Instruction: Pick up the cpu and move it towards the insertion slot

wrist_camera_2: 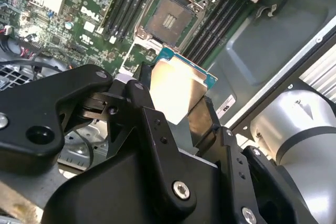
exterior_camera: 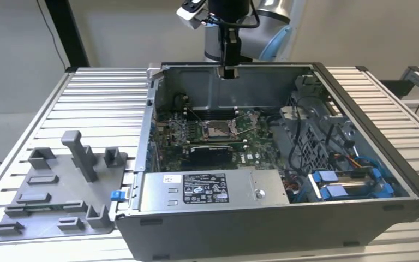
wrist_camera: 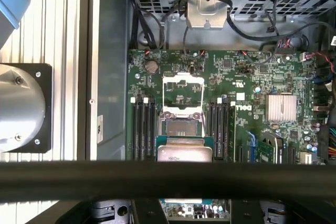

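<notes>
Gripper (exterior_camera: 228, 72) hanging above the open computer case (exterior_camera: 384, 142) in the exterior view, over the rear wall, roughly 12 o'clock from the insertion slot (exterior_camera: 219, 129). Clamped on the cpu (wrist_camera_2: 176, 88): in the second wrist view, black fingers (wrist_camera_2: 202, 121) pressed against opposite edges of the chip, silvery-beige lid facing the camera, teal edge visible along the far rim. Chip held clear of the board, not touching anything below. Insertion slot (wrist_camera_2: 167, 18) open on the green motherboard (wrist_camera_2: 84, 22), at about 12 o'clock from the cpu in that view, with metal frame and dark tan centre exposed. Same in the first wrist view: cpu (wrist_camera: 185, 153) just beside the insertion slot (wrist_camera: 181, 127), load plate flipped up beyond it, memory slots (wrist_camera: 144, 129) flanking both sides, small heatsink (wrist_camera: 280, 109) off at 3 o'clock. Grey plastic fixture tray (exterior_camera: 57, 191) on the slatted table (exterior_camera: 100, 98), at 9 o'clock of the case in the exterior view.
</notes>
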You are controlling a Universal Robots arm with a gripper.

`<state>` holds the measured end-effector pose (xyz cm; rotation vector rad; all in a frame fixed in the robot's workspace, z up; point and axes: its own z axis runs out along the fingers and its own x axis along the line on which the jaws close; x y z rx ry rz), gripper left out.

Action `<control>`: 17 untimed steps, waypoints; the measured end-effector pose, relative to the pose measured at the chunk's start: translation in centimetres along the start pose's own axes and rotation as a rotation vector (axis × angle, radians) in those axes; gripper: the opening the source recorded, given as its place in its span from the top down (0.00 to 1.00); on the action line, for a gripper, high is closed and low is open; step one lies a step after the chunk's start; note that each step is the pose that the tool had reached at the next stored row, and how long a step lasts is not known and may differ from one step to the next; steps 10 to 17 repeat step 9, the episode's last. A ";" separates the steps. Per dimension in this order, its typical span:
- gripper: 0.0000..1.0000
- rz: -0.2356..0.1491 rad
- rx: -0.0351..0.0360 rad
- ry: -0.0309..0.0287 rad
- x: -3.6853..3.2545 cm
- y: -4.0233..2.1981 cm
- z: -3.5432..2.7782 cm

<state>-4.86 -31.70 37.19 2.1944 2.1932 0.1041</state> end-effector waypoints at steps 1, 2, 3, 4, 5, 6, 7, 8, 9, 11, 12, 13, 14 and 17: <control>1.00 0.000 -0.0001 0.0001 0.00 -0.01 0.00; 1.00 0.000 0.0000 0.0001 0.00 -0.01 0.00; 1.00 0.000 0.0000 0.0001 0.00 -0.01 0.00; 1.00 0.000 0.0000 0.0001 0.00 -0.01 0.00; 1.00 0.000 0.0000 0.0000 0.00 -0.02 0.00; 1.00 0.000 0.0000 0.0001 0.00 -0.02 0.00; 1.00 0.000 0.0000 0.0000 0.00 -0.03 0.00; 1.00 0.000 0.0000 0.0001 0.00 -0.03 0.00; 1.00 0.000 0.0000 0.0001 0.00 -0.03 0.00; 1.00 0.000 0.0000 0.0001 0.00 -0.03 0.00; 1.00 0.000 0.0000 0.0001 0.00 -0.03 0.00; 1.00 0.000 0.0000 0.0001 0.00 -0.03 0.00; 1.00 0.000 0.0000 0.0001 0.00 -0.03 0.00; 1.00 0.000 0.0000 0.0001 0.00 -0.03 0.00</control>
